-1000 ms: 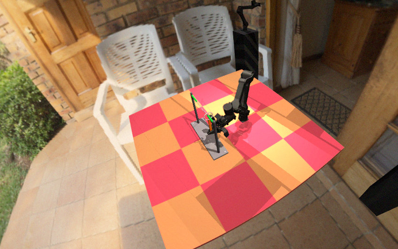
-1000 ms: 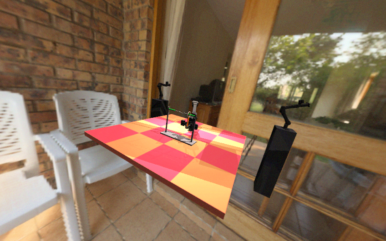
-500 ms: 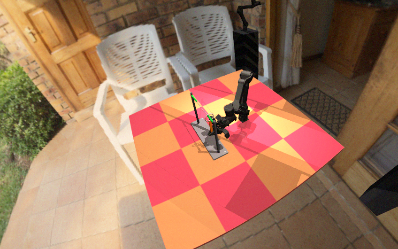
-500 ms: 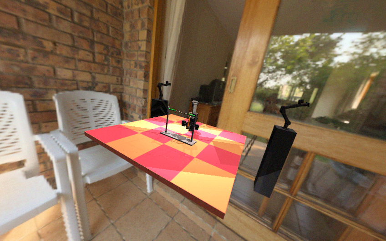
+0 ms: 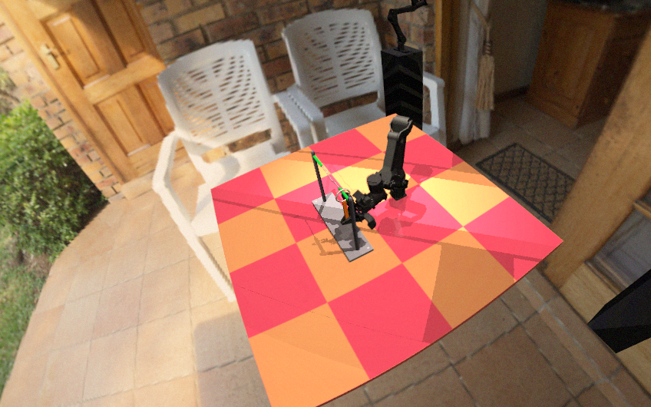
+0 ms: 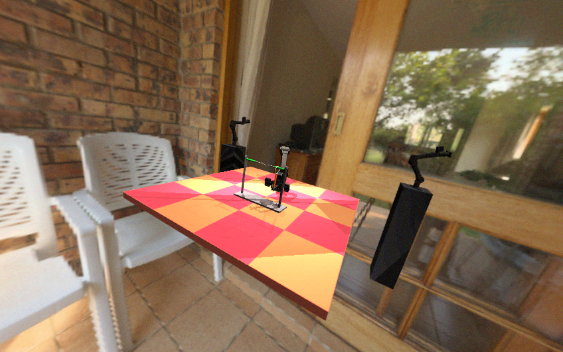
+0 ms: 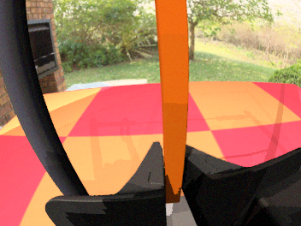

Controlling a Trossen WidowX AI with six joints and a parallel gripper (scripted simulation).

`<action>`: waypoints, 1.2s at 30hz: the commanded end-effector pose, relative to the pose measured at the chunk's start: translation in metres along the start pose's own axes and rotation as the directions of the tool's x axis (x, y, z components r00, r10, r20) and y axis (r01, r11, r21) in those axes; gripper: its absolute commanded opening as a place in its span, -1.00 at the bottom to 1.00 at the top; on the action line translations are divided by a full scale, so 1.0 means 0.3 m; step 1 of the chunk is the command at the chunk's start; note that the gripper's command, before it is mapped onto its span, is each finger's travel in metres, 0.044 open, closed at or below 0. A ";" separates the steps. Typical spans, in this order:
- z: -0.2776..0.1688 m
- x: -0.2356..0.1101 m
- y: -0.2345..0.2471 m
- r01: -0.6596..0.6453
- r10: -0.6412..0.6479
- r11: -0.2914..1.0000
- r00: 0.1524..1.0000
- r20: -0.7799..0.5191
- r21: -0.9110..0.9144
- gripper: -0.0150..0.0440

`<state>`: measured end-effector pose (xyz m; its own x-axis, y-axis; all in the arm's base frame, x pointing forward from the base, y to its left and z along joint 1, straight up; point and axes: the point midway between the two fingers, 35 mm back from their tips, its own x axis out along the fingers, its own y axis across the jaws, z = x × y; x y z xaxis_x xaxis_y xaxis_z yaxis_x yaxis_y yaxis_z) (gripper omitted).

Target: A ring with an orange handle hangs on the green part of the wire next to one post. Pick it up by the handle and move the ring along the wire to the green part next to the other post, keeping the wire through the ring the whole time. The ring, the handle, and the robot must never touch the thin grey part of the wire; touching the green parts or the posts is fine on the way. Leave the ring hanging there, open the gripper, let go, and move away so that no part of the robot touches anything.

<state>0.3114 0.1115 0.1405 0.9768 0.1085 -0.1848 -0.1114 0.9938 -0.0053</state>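
The orange handle (image 5: pixel 345 207) (image 7: pixel 171 71) hangs upright, and its ring (image 5: pixel 344 200) sits round the green part of the wire (image 5: pixel 343 192) (image 6: pixel 282 168) beside the near post (image 5: pixel 354 230) (image 6: pixel 281 194). My gripper (image 5: pixel 351 210) (image 6: pixel 279 181) (image 7: pixel 164 146) is shut on the lower end of the handle, right next to that post. The thin grey wire (image 5: pixel 330 180) (image 6: pixel 265 163) runs up to the far post (image 5: pixel 320 182) (image 6: pixel 242 178), which has its own green part (image 5: pixel 315 158) (image 6: pixel 250 159). In the wrist view the near post (image 7: pixel 23 94) shows as a dark curved bar on the left.
Both posts stand on a grey base plate (image 5: pixel 363 249) (image 6: pixel 259 201) on the red and orange checked table (image 5: pixel 384 312) (image 6: pixel 265 244). My arm (image 5: pixel 395 153) reaches in from the table's far side. White chairs (image 5: pixel 216 110) and black camera stands (image 6: pixel 398 232) stand off the table.
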 end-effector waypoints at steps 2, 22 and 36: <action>-0.002 0.000 -0.001 0.003 -0.003 1.000 1.000 0.001 0.005 -1.00; 0.000 -0.007 0.001 0.000 0.000 1.000 1.000 0.000 0.000 0.05; 0.005 -0.099 0.005 0.001 -0.001 1.000 1.000 -0.003 0.003 0.05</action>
<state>0.2891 0.1108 0.1485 0.9772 0.1090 -0.1822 -0.1116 0.9937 -0.0040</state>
